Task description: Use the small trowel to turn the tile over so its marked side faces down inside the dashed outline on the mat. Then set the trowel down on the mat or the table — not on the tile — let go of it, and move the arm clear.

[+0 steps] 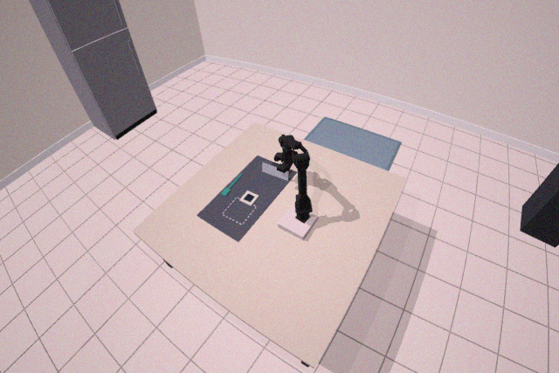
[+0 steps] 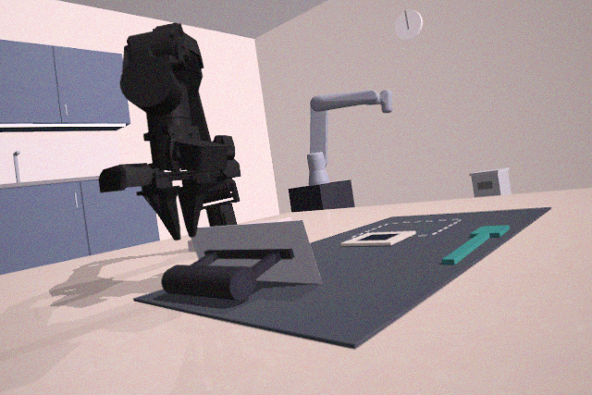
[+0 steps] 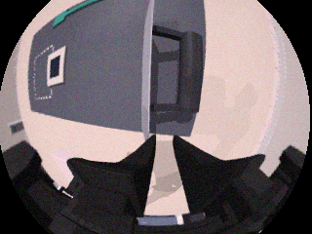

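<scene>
End effector [image 2: 180,233] seemingly narrow, empty.

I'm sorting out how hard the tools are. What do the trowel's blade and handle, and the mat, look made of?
Trowel blade: pale grey, flat and thin, probably metal or hard plastic. Its handle: a dark matte cylinder, rubber or plastic by the look. Mat: dark, thin, dull sheet lying flat, likely rubber or vinyl.

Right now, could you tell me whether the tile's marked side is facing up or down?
Facing up. The tile lies flat on the mat, its dark square mark showing, just outside the dashed outline.
</scene>
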`<state>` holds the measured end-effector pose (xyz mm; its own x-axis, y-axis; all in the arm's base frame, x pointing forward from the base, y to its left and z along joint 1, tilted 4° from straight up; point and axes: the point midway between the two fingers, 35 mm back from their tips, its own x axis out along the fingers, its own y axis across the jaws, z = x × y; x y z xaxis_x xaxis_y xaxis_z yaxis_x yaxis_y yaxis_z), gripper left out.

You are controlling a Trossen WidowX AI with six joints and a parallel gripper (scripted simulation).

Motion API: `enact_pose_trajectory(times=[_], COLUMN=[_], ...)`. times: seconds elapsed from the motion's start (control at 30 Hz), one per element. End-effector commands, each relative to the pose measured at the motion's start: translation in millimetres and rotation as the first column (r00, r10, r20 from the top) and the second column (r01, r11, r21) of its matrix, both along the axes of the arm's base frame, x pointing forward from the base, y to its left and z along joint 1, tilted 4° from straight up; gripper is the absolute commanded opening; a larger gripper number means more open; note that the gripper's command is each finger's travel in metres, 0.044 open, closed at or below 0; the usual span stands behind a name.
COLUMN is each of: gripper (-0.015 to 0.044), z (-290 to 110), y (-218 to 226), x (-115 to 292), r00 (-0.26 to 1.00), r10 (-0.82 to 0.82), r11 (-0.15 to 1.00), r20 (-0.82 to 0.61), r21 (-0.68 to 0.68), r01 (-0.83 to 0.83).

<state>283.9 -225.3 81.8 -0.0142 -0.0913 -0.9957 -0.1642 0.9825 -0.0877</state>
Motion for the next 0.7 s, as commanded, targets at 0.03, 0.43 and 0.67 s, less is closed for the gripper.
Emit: enact_pose_trajectory(times=[0.03,0.43,0.67], gripper=[0.0100,0.0100,0.0100], z=[-3.5,-5.5,-6.8], y=[12.5,34.2,48.6], x=[-1.4,-5.0,-7.4], r00=[1.000,1.000,1.000], r10=[0.003,0.003,0.003], r11=[1.000,1.000,1.000], r20=[-0.004,-0.005,-0.005], r21=[0.008,0.010,0.011], r01=[-0.003,-0.003,-0.003])
